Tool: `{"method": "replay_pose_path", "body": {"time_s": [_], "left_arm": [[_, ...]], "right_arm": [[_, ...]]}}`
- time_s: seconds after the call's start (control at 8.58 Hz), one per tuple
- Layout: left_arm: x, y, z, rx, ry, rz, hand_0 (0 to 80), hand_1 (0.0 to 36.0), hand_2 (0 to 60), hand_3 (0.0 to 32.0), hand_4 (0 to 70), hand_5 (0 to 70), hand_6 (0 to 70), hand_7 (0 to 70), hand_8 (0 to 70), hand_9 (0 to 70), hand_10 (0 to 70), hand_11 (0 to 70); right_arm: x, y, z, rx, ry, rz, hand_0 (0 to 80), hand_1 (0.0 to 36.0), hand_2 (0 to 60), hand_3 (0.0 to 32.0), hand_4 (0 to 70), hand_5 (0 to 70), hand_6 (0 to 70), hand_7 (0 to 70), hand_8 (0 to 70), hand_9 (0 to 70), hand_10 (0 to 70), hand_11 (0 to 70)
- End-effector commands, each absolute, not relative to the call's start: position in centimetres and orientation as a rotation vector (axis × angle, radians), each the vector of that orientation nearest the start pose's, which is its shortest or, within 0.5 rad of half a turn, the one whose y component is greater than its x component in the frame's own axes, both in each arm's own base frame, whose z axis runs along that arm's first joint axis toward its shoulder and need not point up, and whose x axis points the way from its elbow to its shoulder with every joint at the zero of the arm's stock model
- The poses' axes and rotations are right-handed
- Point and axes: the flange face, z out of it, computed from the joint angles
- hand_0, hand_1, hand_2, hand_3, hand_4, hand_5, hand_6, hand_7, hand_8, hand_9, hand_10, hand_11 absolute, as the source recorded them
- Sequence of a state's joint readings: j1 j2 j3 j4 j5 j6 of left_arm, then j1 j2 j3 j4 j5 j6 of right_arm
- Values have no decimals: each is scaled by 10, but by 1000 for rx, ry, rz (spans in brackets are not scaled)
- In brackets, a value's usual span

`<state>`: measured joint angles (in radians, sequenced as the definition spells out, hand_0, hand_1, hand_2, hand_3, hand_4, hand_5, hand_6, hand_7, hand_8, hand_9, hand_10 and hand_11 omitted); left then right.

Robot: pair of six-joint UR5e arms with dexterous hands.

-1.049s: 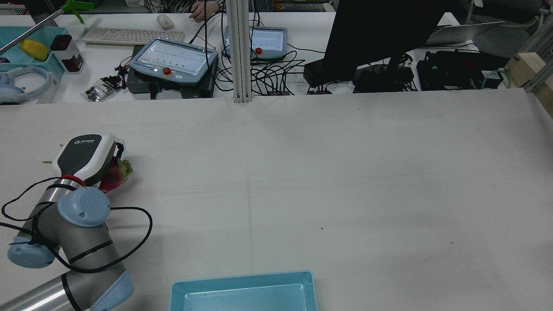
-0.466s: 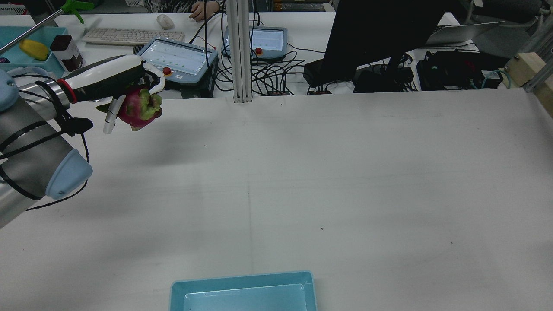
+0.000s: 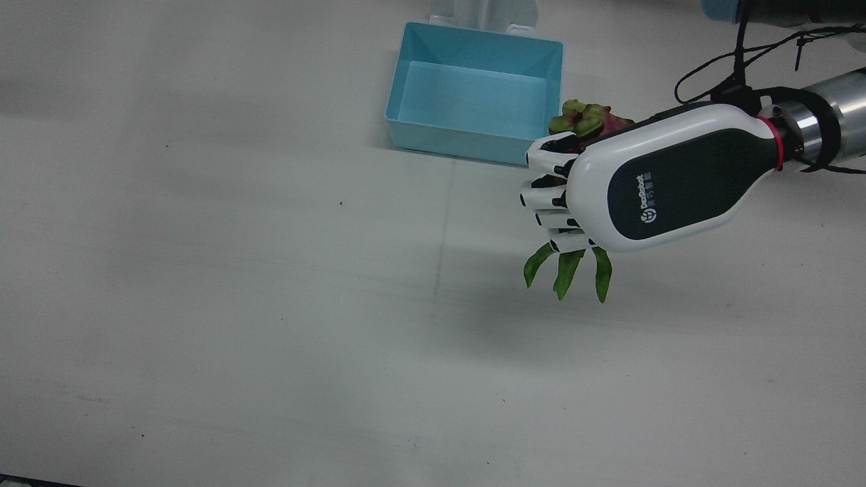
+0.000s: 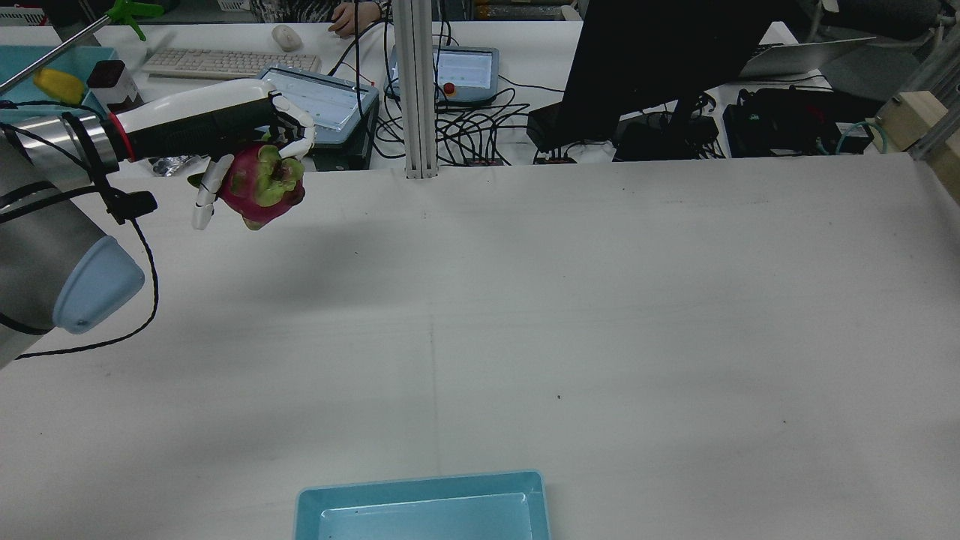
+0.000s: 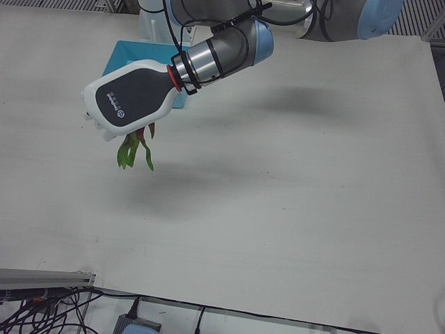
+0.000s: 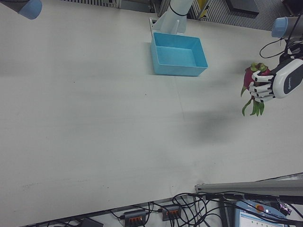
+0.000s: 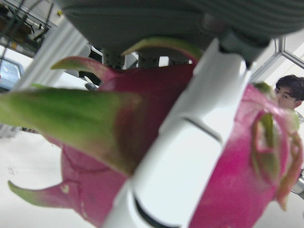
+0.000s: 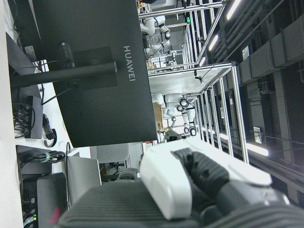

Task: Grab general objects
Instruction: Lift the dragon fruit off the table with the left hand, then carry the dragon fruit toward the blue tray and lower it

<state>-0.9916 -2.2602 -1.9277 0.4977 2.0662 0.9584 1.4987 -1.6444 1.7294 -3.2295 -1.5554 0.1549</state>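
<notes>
Left hand (image 3: 649,182): clenched round the dragon fruit (image 4: 262,184), palm down, well above the table (image 3: 203,304); fingers (image 4: 296,124) wrap over the top, one lower finger sticks out beside it.
Dragon fruit: in the air, held in the left hand; in the front view at about 3 o'clock of the table, pink body mostly hidden by the hand, green leaves (image 3: 568,270) hanging below the fingers.
Tray (image 3: 473,95): blue, empty, at 12 o'clock in the front view; the fruit's crown shows just beside its right corner, higher up.
Right hand: not seen from outside; its own camera does not show the fingers, so state cannot be told.
Step in hand: grasp made and lifted, carry stage, by my judgement.
Next move: probably travel toward the tray, then lower and loosen; grip must hold while the leaves dangle.
</notes>
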Motion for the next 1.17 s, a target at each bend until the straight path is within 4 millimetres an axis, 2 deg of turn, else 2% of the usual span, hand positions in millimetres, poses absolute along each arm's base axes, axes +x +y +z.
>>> {"method": "replay_pose_path", "body": {"time_s": [0.0, 0.23, 0.47, 0.58, 0.7, 0.93, 1.05], "left_arm": [[317, -456, 165, -108, 2077, -306, 800, 356, 600, 0, 700, 700, 700, 700, 700, 700, 700, 700], [356, -416, 158, -212, 2079, -233, 800, 359, 600, 0, 700, 700, 700, 700, 700, 700, 700, 700], [393, -357, 146, -332, 2099, -144, 800, 360, 600, 0, 700, 700, 700, 700, 700, 700, 700, 700], [393, -343, 140, -349, 2116, -115, 800, 360, 600, 0, 700, 700, 700, 700, 700, 700, 700, 700], [374, -331, 130, -336, 2164, -85, 800, 360, 600, 0, 700, 700, 700, 700, 700, 700, 700, 700], [371, -328, 142, -343, 2142, -100, 800, 344, 577, 0, 700, 700, 700, 700, 700, 700, 700, 700], [373, -325, 152, -353, 2126, -107, 795, 250, 281, 0, 700, 700, 700, 700, 605, 700, 634, 700]], "right_arm": [[101, -467, 653, 229, 2158, -2174, 0, 0, 0, 0, 0, 0, 0, 0, 0, 0, 0, 0], [101, -467, 653, 229, 2158, -2174, 0, 0, 0, 0, 0, 0, 0, 0, 0, 0, 0, 0], [101, -467, 653, 229, 2158, -2174, 0, 0, 0, 0, 0, 0, 0, 0, 0, 0, 0, 0], [101, -467, 654, 232, 2156, -2176, 0, 0, 0, 0, 0, 0, 0, 0, 0, 0, 0, 0], [101, -467, 654, 232, 2156, -2176, 0, 0, 0, 0, 0, 0, 0, 0, 0, 0, 0, 0], [101, -467, 654, 229, 2156, -2176, 0, 0, 0, 0, 0, 0, 0, 0, 0, 0, 0, 0], [101, -467, 653, 231, 2157, -2174, 0, 0, 0, 0, 0, 0, 0, 0, 0, 0, 0, 0]]}}
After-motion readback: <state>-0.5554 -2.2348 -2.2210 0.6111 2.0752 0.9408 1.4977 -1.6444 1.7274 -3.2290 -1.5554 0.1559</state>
